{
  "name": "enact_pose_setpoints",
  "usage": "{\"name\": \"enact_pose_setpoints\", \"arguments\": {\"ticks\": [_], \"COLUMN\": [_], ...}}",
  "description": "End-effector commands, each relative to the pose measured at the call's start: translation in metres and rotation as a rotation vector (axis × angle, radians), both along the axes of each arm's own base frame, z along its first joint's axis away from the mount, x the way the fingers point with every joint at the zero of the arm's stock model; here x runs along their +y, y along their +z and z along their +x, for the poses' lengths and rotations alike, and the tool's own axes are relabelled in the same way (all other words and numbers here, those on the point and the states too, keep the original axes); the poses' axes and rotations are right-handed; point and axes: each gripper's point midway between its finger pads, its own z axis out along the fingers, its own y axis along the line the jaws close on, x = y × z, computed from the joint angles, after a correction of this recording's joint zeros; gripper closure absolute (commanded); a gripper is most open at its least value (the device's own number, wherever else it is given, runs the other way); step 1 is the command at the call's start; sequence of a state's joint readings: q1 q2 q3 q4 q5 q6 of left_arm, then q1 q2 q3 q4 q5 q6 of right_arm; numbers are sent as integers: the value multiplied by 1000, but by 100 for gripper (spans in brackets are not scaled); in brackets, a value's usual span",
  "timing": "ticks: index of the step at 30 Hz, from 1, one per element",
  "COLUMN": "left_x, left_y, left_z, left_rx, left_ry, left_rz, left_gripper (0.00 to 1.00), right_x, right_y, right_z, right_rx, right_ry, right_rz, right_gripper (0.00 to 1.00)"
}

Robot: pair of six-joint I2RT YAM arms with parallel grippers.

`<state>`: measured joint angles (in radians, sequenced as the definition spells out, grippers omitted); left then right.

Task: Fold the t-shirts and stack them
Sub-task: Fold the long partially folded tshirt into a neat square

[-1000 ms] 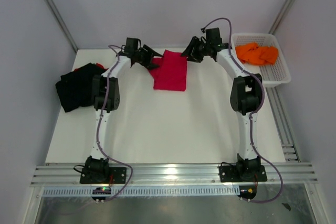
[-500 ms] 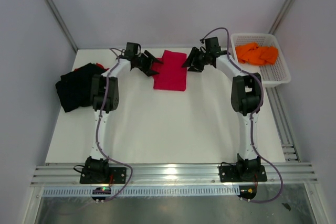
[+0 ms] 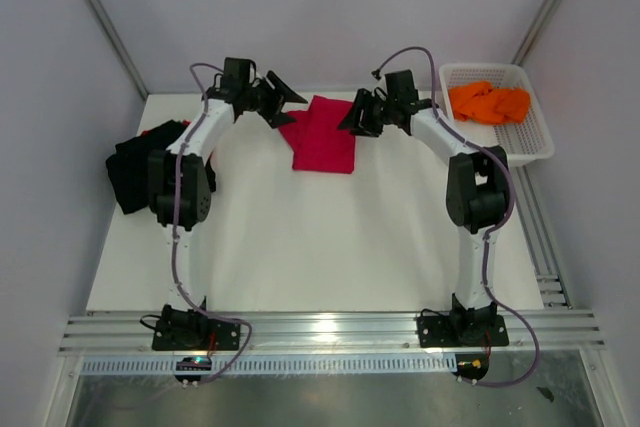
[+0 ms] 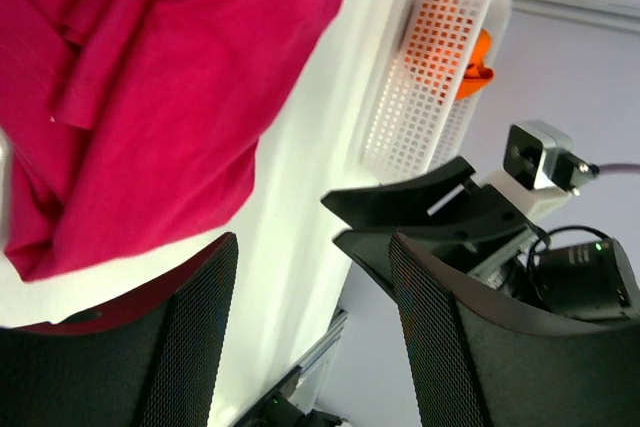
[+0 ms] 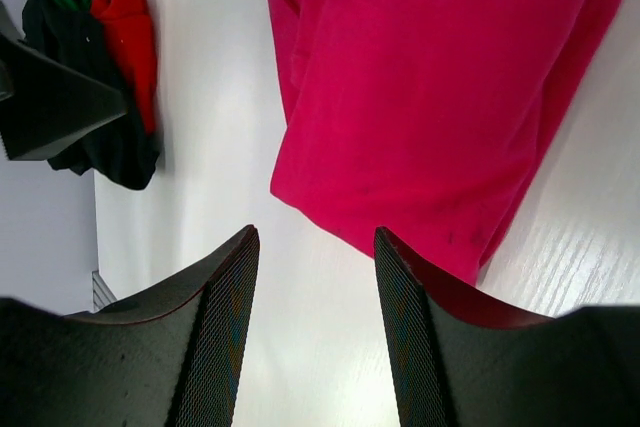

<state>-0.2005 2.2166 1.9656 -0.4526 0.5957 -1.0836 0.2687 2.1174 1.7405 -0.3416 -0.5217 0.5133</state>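
Observation:
A crimson-red t-shirt (image 3: pixel 325 133) lies folded into a long rectangle at the back middle of the table; it also shows as the crimson shirt (image 4: pixel 150 97) and the crimson shirt (image 5: pixel 440 77) in the wrist views. My left gripper (image 3: pixel 283 102) hovers open just left of its far corner, holding nothing. My right gripper (image 3: pixel 350 119) hovers open at its right edge, also holding nothing. A pile of black and red t-shirts (image 3: pixel 148 162) sits at the left table edge. Orange t-shirts (image 3: pixel 490 102) lie in the basket.
A white plastic mesh basket (image 3: pixel 530 142) stands at the back right, also seen as the basket (image 4: pixel 420 87) in the left wrist view. Grey walls close in behind and beside the table. A metal rail runs along the near edge.
The left arm has lifted, and both arms have drawn slightly back from the crimson shirt. The left arm's elbow swung to the left. The shirt lies as before.

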Motion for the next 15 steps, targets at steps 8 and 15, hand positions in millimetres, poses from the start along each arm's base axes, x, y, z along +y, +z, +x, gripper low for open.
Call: {"name": "enact_pose_setpoints", "arguments": {"ticks": [8,15], "left_x": [51,73], "left_y": [110,161], "left_z": [-45,-99], "left_rx": [-227,-345], "left_ry": [107,173], "left_rz": [240,265], "left_gripper": [36,36], "right_x": [16,24], "right_y": [13,15], "right_z": [27,53], "right_rx": [-121,-159], "right_ry": [13,-35], "right_rz": [63,123], "right_gripper": [46,46]}}
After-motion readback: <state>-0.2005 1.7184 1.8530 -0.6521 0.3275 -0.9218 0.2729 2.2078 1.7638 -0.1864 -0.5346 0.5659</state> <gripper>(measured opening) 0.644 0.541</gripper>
